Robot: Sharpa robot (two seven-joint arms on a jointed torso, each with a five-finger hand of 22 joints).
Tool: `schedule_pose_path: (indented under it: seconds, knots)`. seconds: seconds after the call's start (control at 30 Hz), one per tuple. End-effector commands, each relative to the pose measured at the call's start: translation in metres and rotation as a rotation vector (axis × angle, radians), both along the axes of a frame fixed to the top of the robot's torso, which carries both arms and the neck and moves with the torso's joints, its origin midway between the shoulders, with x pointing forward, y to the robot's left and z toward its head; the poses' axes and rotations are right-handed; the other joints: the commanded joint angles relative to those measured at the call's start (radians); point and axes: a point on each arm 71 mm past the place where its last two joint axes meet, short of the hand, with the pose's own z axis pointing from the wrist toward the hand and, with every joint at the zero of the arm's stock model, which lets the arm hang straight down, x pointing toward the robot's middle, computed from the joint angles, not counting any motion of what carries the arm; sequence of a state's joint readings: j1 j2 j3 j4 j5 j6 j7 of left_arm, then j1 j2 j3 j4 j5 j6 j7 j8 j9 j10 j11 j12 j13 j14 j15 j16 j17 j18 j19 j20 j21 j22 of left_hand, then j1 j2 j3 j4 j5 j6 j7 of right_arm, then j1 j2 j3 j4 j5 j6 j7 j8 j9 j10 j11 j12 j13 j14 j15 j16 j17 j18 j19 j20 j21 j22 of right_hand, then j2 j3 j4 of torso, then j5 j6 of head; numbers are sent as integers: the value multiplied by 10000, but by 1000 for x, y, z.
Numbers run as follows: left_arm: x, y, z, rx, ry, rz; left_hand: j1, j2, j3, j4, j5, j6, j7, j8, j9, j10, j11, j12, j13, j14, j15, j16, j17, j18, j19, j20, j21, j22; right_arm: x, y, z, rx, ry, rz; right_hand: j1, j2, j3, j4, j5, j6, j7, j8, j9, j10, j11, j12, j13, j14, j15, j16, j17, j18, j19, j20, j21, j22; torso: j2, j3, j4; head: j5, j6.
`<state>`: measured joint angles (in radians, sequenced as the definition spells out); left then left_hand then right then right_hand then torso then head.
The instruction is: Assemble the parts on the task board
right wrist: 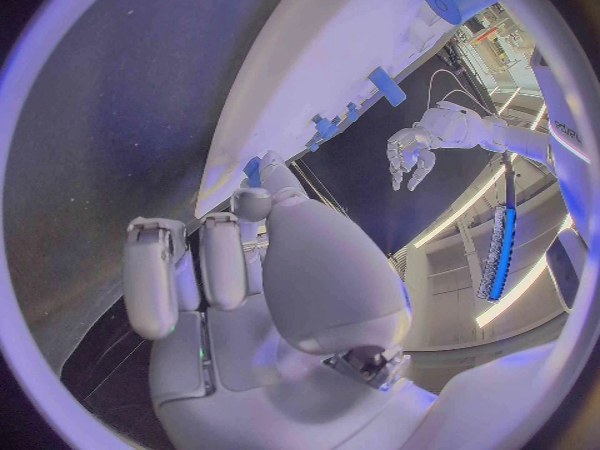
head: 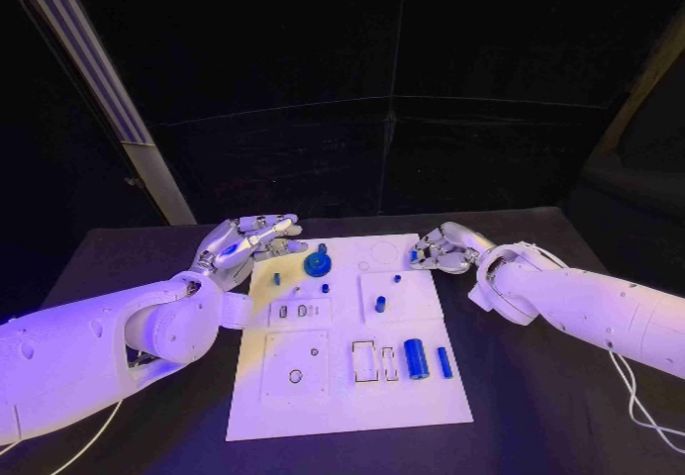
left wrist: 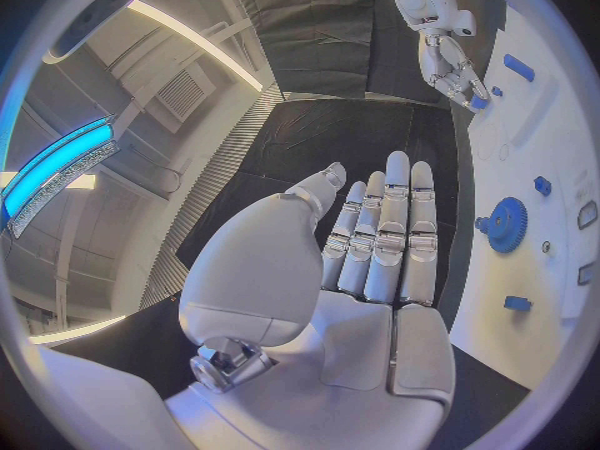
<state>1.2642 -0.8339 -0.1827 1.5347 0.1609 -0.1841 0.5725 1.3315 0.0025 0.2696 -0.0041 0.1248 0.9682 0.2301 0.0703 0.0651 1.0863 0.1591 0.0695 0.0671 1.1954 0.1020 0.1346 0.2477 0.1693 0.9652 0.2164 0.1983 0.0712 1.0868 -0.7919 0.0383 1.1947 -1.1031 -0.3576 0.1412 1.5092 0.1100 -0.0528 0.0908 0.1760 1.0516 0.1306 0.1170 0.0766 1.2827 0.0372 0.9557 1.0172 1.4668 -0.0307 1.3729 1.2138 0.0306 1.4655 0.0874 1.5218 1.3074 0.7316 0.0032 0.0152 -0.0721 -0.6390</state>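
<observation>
The white task board [head: 342, 396] lies mid-table. A blue gear [head: 319, 263] sits near its far left end, also seen in the left wrist view as the gear [left wrist: 506, 223]. My left hand [head: 250, 240] hovers by the board's far left corner, fingers straight and holding nothing; the same hand [left wrist: 363, 260] shows a bare palm. My right hand [head: 445, 249] is at the board's far right edge and pinches a small blue part [head: 416, 255] at its fingertips. That part [left wrist: 479, 101] touches the board edge below the right hand [left wrist: 441, 40], and the right wrist view shows it as a blue tip [right wrist: 254, 170].
A thick blue cylinder [head: 416, 358] and a thin blue pin [head: 444, 361] lie at the board's near right. A blue peg [head: 381, 303] and small blue pegs [head: 277, 279] stand mid-board. Empty slots [head: 362, 360] are in the near half. Black table [head: 129, 257] surrounds the board.
</observation>
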Motion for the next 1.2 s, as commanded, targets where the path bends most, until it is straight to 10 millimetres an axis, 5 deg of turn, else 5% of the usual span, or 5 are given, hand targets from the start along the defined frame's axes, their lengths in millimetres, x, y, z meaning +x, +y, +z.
schedule_pose_path:
  seconds: [0.03,0.3,0.47,0.67,1.2]
  knots:
    - [0,-1,1,-71,-45,-101,-31,-94,57,-19,18,-47,-10,-55,-10,-24,51,-46,-10,5,35,-61,15,148,-9,44,-39,-9,-3,4,6,90,-351,-147,8,165,54,-8,75,169,-116,48,22,31,-49,70,24,393,-62,45,8,-33,236,-91,38,1528,-14,-19,-15,-20,-3]
    - [-1,-1,2,-66,-44,-91,-35,-95,62,-20,18,-49,-9,-55,-10,-25,52,-45,-9,5,36,-62,16,148,-9,44,-39,-9,-20,28,22,-290,-625,-133,-379,60,27,215,-15,141,-106,-12,-27,70,-42,118,60,391,-62,33,-2,-28,222,-105,29,1509,-31,-28,-3,9,15]
    - [-1,-2,2,-85,-61,-127,-45,-99,77,-23,18,-55,-7,-54,-9,-29,54,-44,-9,7,37,-68,19,147,-9,46,-40,-9,-31,62,33,-577,-642,154,-400,29,43,223,0,128,-108,-29,-37,115,-45,203,135,386,-65,19,-24,-26,216,-107,25,1501,-89,-90,-31,47,6]
    - [1,-6,3,-106,-119,-163,-45,-99,77,-23,18,-55,-7,-54,-9,-29,54,-44,-9,7,37,-68,19,147,-9,46,-40,-9,-40,105,38,-845,-476,536,-386,6,87,208,56,150,-121,-30,-41,114,-56,195,128,372,-72,-22,-91,-13,177,-111,2,1448,-129,-147,34,154,-38]
    - [6,3,8,-24,-275,73,-46,-99,77,-23,18,-55,-7,-54,-9,-28,54,-44,-9,7,37,-68,19,147,-9,46,-41,-9,-51,181,32,-2403,-1663,2398,-456,-66,118,241,-16,170,-123,-44,-51,220,-58,399,309,387,-76,19,-8,-14,182,-117,4,1455,-111,-126,-9,486,-186]
